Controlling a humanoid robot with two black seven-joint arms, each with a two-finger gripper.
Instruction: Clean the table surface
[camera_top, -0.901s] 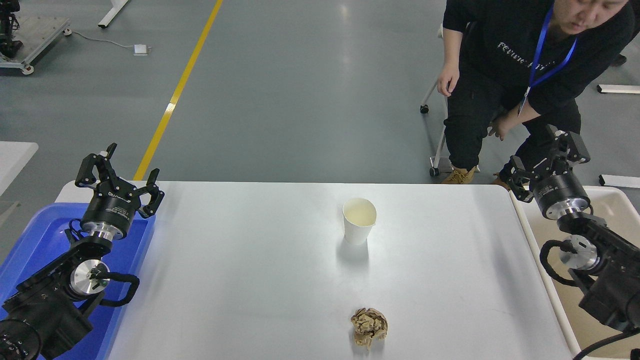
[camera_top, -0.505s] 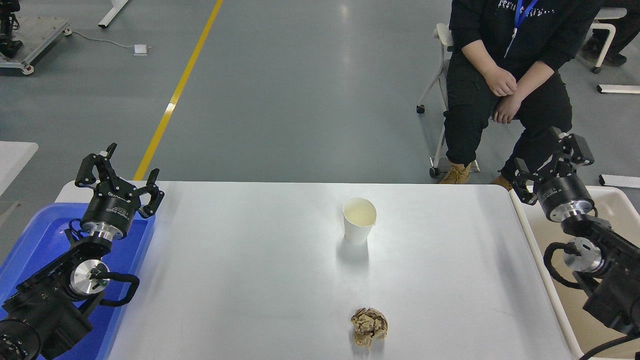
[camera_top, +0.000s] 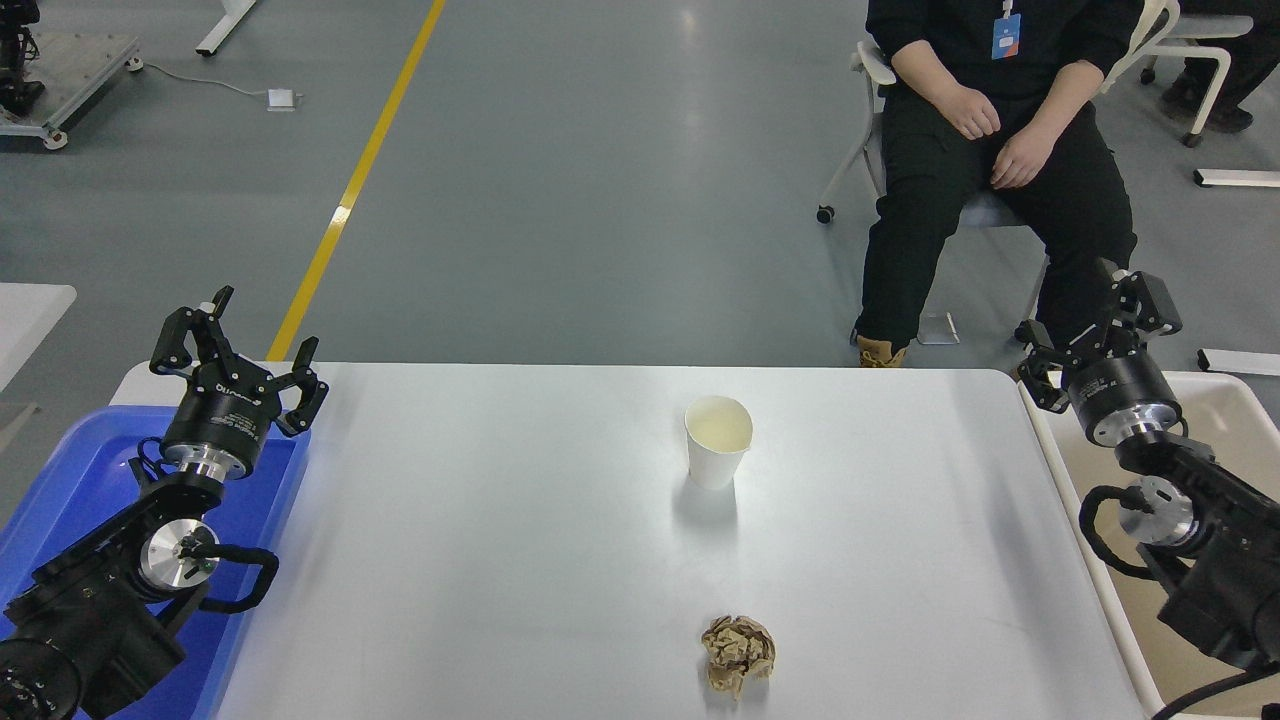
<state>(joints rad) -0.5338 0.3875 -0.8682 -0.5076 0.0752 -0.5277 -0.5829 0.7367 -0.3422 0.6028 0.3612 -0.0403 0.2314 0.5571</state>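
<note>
White paper cup (camera_top: 718, 441) upright mid-scene, crumpled brown paper ball (camera_top: 739, 654) nearer camera. Blue tray (camera_top: 60, 500) left, beige bin (camera_top: 1225, 420) right. Person (camera_top: 990, 150) seated beyond (on a wheeled chair).

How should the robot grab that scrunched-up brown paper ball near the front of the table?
Probably straight from above, with the fingers closing across the middle of the crumpled brown paper ball. It sits low and lumpy on the white table surface, with no handle or edge to hook, and nothing stands close beside it. The open right gripper over the beige bin looks nearer than the parked left gripper.
</note>
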